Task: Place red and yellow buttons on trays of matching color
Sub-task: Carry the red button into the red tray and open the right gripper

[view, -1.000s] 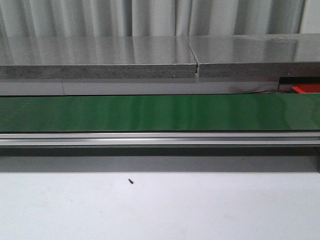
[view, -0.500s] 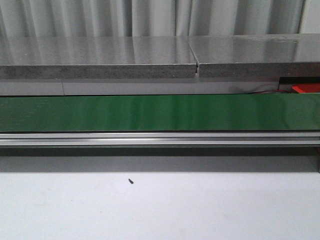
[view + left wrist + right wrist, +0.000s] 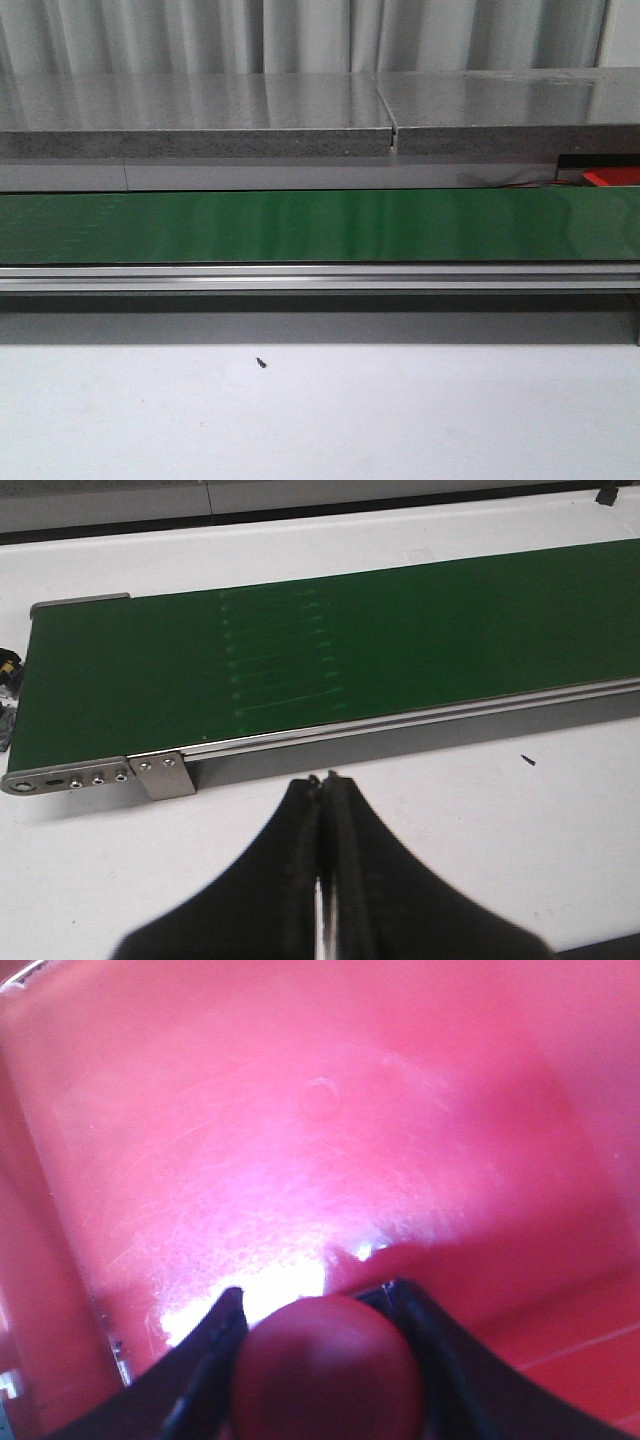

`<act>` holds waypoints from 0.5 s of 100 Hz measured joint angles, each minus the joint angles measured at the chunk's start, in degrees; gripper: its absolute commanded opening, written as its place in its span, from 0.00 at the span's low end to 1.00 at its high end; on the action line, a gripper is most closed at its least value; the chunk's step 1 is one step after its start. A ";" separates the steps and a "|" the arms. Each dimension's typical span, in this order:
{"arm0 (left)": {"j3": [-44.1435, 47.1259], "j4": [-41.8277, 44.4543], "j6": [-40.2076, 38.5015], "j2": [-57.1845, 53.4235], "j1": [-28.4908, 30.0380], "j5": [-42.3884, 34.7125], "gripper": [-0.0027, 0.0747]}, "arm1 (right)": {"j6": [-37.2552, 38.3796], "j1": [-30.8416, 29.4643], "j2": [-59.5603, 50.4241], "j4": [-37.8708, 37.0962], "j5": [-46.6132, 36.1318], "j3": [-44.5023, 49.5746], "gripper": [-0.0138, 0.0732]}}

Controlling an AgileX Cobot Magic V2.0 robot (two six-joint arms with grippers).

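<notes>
Round glossy red button (image 3: 325, 1365) sits low-centre of the right wrist frame, clamped between the dark fingers (image 3: 205, 1350) of the right gripper (image 3: 318, 1310). Jaws bear on both sides of it, so it is grasped, not released. Behind it the whole frame is filled by the scratched floor of the red plastic tray (image 3: 300, 1130), w/ a raised wall along the left edge. Button hangs close over the tray floor; whether it touches cannot be told. Judged: held low over the matching colour so the drop is short and the button won't roll out.

Left gripper (image 3: 322, 780), bottom-centre of the left wrist frame, has its black fingers pressed together, nothing between them. It points at the long green conveyor belt (image 3: 330, 650) w/ aluminium side rail, which crosses the frame above it. Judged: parked in reach of the belt for a next pick.

Front view: belt (image 3: 320, 225) spans mid-frame, no buttons on it; neither arm shows. Small dark speck (image 3: 261, 363) on the white table (image 3: 400, 420), lower centre-left. Yellow button & yellow tray not seen in any view.
</notes>
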 measured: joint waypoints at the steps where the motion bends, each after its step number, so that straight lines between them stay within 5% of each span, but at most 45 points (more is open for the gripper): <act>1: 0.00 0.00 0.00 0.00 0.00 0.00 0.01 | 0.00 0.00 0.00 0.00 0.00 0.00 0.67; 11: 0.00 0.00 0.00 0.00 0.00 0.00 0.01 | 0.00 0.00 0.47 0.00 0.55 0.00 0.78; 50: 0.00 0.00 0.00 0.00 0.00 0.00 0.01 | -0.50 0.00 -6.15 -0.21 0.23 1.77 0.78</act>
